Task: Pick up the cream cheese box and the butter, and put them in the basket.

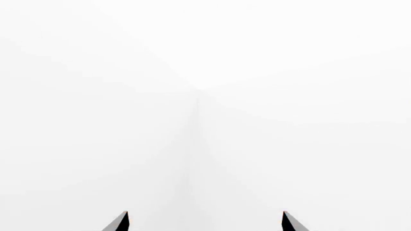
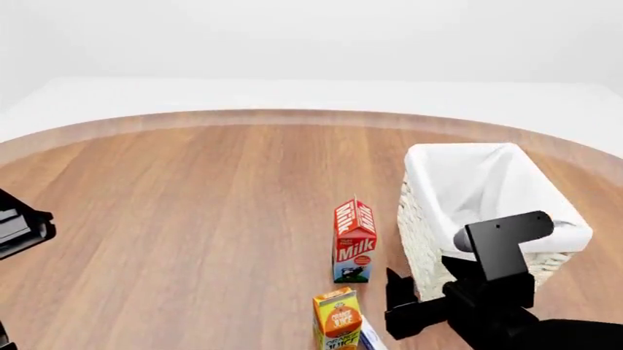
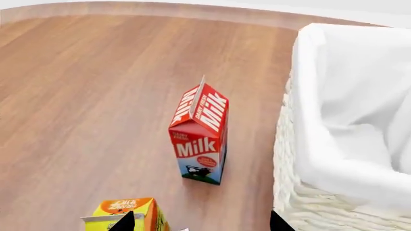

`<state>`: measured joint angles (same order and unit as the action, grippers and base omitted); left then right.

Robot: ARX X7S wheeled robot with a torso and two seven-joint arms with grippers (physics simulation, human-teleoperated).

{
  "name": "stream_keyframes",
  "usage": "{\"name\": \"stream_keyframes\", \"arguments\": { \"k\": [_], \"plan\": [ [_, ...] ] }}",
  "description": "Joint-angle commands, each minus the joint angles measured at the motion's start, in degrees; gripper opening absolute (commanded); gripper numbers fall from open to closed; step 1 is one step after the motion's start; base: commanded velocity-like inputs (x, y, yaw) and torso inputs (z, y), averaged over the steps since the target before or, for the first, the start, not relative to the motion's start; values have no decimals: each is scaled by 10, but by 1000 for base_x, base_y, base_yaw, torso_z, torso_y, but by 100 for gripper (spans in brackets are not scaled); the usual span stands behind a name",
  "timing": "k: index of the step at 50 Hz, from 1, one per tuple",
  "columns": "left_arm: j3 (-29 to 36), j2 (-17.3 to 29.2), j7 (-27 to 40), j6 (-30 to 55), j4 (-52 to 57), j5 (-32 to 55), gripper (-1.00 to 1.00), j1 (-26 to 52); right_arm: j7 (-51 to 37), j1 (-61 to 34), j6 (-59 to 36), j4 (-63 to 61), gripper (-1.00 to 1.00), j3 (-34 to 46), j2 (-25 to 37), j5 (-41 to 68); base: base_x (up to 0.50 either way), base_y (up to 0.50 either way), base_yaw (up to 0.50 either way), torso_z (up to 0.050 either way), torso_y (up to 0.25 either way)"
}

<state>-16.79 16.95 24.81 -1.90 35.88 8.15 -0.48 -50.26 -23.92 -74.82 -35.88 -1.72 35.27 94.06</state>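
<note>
Your basket (image 2: 486,182) sits upright near the tabletop's (image 2: 195,204) right edge, long axis running toward the far edge. A sliver of the cream cheese box (image 2: 370,337) shows at the near edge, beside the orange juice carton (image 2: 337,318). Both your left gripper (image 1: 205,222) and right gripper (image 3: 202,222) have jaws apart, holding nothing.

**Black, blocky arms**

The right arm (image 2: 497,292) is matte black, built of squared slabs with a short grey cylinder at one joint. The left arm (image 2: 20,226) shows a black block with grey banding. Both wrist views show black, pointed fingertips (image 1: 119,222).
</note>
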Motion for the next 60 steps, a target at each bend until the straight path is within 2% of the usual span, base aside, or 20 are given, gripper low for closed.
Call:
{"name": "stream_keyframes", "arguments": {
  "k": [1, 14, 22, 45, 60],
  "plan": [
    [-11, -10, -14, -3, -3, -4, 100, -1, 55, 42, 0, 8, 100, 13, -22, -70, 0, 0, 0, 0, 0],
    [-8, -8, -12, -5, -6, -3, 100, -2, 146, 64, 18, 26, 100, 98, -23, -213, 0, 0, 0, 0, 0],
    [-8, -7, -11, -8, -9, -2, 100, -4, 176, 69, 36, 52, 100, 134, -27, -258, 0, 0, 0, 0, 0],
    [-5, -3, -6, -6, -8, -1, 100, -5, 194, 95, 67, 67, 100, 141, -2, -293, 0, 0, 0, 0, 0],
    [-3, -2, -3, -9, -10, -1, 100, -8, 225, 91, 89, 80, 100, 195, 9, -354, 0, 0, 0, 0, 0]
  ]
}}
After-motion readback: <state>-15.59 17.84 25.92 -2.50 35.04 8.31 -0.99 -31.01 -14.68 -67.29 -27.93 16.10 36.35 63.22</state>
